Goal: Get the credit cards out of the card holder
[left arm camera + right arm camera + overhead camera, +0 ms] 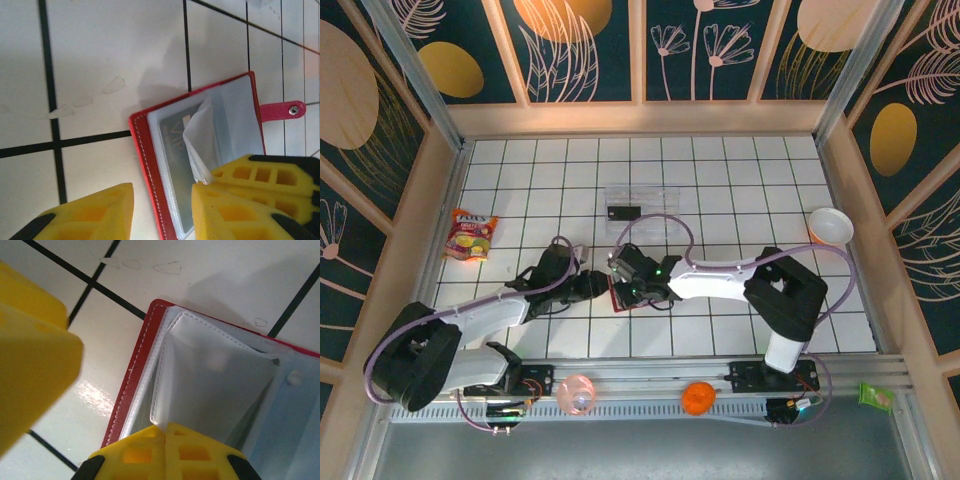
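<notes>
The red card holder [145,165] lies open on the white tiles, its snap tab [285,110] pointing right. A greyish credit card [176,155] with pale lettering sits inside a clear pocket. My right gripper [165,426] is shut on the corner of a loose clear pocket leaf [215,385] and holds it lifted off the card holder [132,370]. My left gripper [162,195] is open. One finger [90,215] is over bare tile and the other [225,215] over the pockets, with the holder's red edge between them. Both grippers meet at the card holder [619,297] in the top view.
A clear plastic tray [655,192] with a black card [623,212] in it stands behind the arms. A snack packet [470,236] lies at the left and a white bowl [830,226] at the right. A pink ball [576,394], an orange ball [698,398] and a green item [875,396] sit on the near rail.
</notes>
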Robot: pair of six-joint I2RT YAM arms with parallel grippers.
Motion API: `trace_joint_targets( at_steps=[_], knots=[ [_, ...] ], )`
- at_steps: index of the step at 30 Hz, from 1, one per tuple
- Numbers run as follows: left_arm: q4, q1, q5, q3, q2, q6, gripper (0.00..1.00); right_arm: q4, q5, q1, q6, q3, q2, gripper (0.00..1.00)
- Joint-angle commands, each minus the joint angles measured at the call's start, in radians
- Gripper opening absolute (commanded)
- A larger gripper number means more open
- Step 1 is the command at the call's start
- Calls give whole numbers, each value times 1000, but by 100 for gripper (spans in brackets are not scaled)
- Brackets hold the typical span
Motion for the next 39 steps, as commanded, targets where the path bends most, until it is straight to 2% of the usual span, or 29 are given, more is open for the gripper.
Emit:
trace_joint_targets(
  at_steps=[1, 11, 15, 18, 21, 30, 37, 39],
  knots=[
    [54, -19, 26, 20, 25, -14, 32, 78, -73, -15, 34, -17, -40, 0],
    [13, -31, -17, 33, 140, -7, 24, 91, -93, -14, 60, -37, -40, 0],
    [-31, -31, -48, 38, 158, 9, 20, 27, -4, -15, 81, -17, -45, 1],
    [-41, -31, -46, 37, 167, 17, 17, -69, 127, -10, 102, -1, -49, 14],
    [-36, -31, -36, 35, 183, 17, 15, -128, 207, -10, 130, -9, -60, 26],
    [-32, -31, -33, 43, 185, 19, 14, -267, 386, -20, 264, -71, -149, 46],
    [-35, -30, -23, 56, 166, 27, 19, -336, 412, -77, 359, -163, -267, 49],
    [-45, -30, -24, 67, 146, 32, 22, -345, 424, -88, 345, -164, -321, 45]
  ],
)
